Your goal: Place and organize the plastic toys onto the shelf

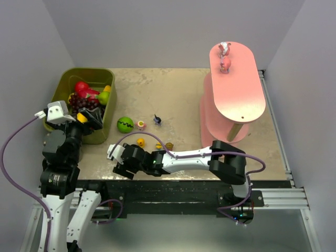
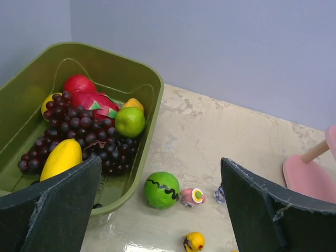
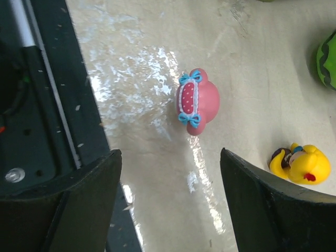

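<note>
Progress: two pink toys [image 1: 226, 65] stand on the shelf [image 1: 236, 100] top board, well apart from both claws.

The right gripper [image 3: 168, 157] is spread and empty. A pink bow toy [image 3: 197, 101] lies just ahead of its jaws, and a yellow toy [image 3: 302, 164] just outside one finger.

The left gripper [image 2: 160, 163] is spread wide and empty, by the bin [image 2: 152, 89].

Several toys are left on the table [image 1: 178, 94]. The lower tiers are hidden beneath the top board.

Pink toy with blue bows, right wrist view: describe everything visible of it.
The pink toy is a small rounded figurine of glossy plastic, with a white-dotted red band edged in white and a light-blue bow at each end. It lies on the beige table, touching nothing else, just beyond the gap between the right gripper's open fingers.
</note>
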`<state>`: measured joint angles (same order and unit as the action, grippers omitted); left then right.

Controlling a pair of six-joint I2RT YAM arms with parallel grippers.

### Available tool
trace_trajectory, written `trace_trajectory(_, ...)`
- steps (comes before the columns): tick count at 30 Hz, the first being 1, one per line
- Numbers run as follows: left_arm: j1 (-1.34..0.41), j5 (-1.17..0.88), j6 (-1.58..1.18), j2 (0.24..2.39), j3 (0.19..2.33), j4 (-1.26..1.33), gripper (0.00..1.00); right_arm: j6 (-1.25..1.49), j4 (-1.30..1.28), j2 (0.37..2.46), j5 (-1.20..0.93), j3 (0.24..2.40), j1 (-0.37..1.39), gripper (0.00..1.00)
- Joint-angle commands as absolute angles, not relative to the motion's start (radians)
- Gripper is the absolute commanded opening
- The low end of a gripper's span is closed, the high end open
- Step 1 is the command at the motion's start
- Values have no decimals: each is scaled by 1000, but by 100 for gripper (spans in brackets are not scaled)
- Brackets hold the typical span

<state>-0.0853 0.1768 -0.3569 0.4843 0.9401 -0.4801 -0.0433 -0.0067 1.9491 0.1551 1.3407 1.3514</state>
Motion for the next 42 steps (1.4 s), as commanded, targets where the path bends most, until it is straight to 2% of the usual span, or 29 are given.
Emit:
trace_trajectory(1,-80,117,-333,491,980,-480,100,-106,120,1977,229,1397,1361,78)
trace_trajectory(12,-80,81,-321,503,973,-474,100,-144,130,2120,285,1511,1359,79)
trace_trajectory(16,-80,80,-316,502,969,-479,100,-141,129,2152,288,1529,1355,77)
trace_trajectory(19,-80,81,-313,499,963,-480,99,-126,121,2166,285,1536,1350,70)
trace_trajectory(20,-78,81,-311,500,960,-480,100,-121,124,2164,281,1534,1344,63)
trace_trajectory(23,-80,80,-310,499,954,-480,100,-101,108,2166,259,1534,1333,53)
trace_trajectory(24,-80,80,-310,499,953,-479,100,-98,104,2167,256,1535,1330,44)
trace_trajectory(26,-80,80,-311,497,947,-482,100,-94,89,2164,247,1539,1327,36)
trace_trajectory(27,-80,77,-313,497,943,-483,100,-92,81,2163,247,1545,1327,24)
trace_trajectory(29,-80,58,-322,491,928,-485,100,-86,51,2164,245,1557,1324,11)
trace_trajectory(30,-80,55,-324,486,922,-485,100,-83,37,2164,250,1572,1324,0)
trace_trajectory(34,-80,-26,-339,459,879,-468,100,-61,12,2113,255,1566,1321,0)
trace_trajectory(38,-80,-3,-397,401,833,-483,100,-22,-60,2041,265,1569,1315,0)
trace_trajectory(42,-80,70,-445,312,787,-465,100,29,-184,1968,380,1604,1312,0)
